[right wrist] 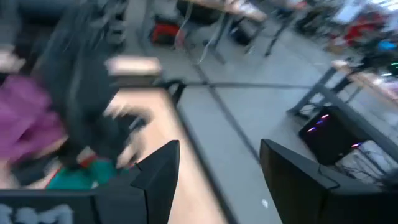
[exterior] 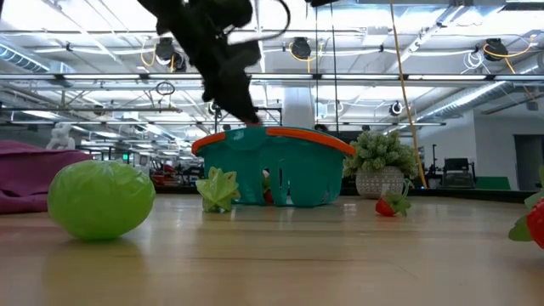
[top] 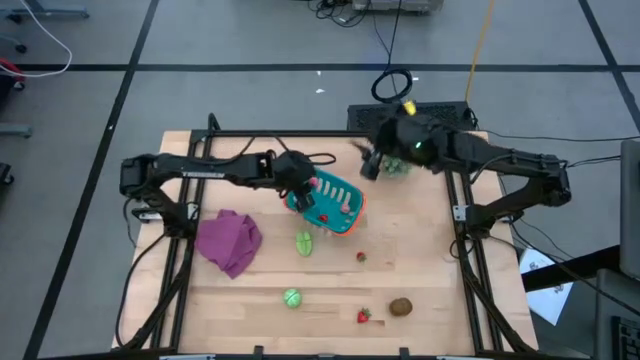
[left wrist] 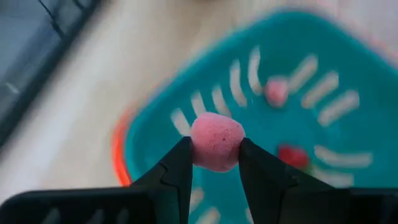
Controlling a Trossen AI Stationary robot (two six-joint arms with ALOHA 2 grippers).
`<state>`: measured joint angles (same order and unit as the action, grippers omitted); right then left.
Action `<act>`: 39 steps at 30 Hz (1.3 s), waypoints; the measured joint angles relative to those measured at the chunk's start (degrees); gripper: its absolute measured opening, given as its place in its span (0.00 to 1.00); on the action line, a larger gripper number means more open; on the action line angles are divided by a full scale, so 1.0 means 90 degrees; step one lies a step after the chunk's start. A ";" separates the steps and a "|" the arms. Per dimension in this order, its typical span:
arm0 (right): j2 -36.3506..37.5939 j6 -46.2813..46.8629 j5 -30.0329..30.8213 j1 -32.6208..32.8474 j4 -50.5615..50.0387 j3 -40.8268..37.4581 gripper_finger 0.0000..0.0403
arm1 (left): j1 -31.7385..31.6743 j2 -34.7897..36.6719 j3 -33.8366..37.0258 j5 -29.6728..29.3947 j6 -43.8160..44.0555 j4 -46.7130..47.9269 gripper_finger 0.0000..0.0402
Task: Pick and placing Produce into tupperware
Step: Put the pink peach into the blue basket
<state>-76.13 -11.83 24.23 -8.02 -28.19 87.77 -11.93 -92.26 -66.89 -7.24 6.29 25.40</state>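
The teal tupperware (top: 338, 205) with an orange rim stands mid-table. My left gripper (top: 302, 195) hovers over its left end, shut on a small pink produce piece (left wrist: 216, 142). Inside the tupperware (left wrist: 323, 124) lie another pink piece (left wrist: 277, 91) and a red one (left wrist: 291, 155). On the table rest a green leafy piece (top: 305, 242), a round green piece (top: 291, 297), two red strawberries (top: 361, 257) (top: 364, 316) and a brown kiwi (top: 401, 307). My right gripper (right wrist: 217, 168) is open and raised behind the tupperware's far right, holding nothing. My left gripper pinches the pink piece by its two opposite sides (left wrist: 198, 149), between its fingertips (left wrist: 180, 163). The fingers slant down from the table's left. The piece is lifted clear, above the tupperware's inside.
A purple cloth (top: 228, 240) lies left of the tupperware. A spiky pale-green plant in a small pot (exterior: 382, 161) stands at the far right, close under the right arm. The near half of the table holds the loose produce with open wood between.
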 joint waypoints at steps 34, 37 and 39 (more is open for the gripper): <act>0.0135 -0.0139 -0.0033 -0.0609 0.0396 -0.0006 0.53 | -0.0572 -0.0948 0.0005 0.1529 0.0350 -0.0128 0.27; 0.0135 -0.0128 -0.0034 -0.0601 0.0394 -0.0006 0.53 | -0.0615 -0.0948 0.0005 0.1546 0.0455 -0.0117 0.27; 0.0135 -0.0108 -0.0054 -0.0601 0.0394 -0.0006 0.53 | -0.0645 -0.0948 0.0005 0.1544 0.0488 -0.0060 0.27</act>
<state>-74.91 -12.80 23.75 -13.43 -24.64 87.72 -17.74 -100.79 -66.85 6.66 10.68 24.86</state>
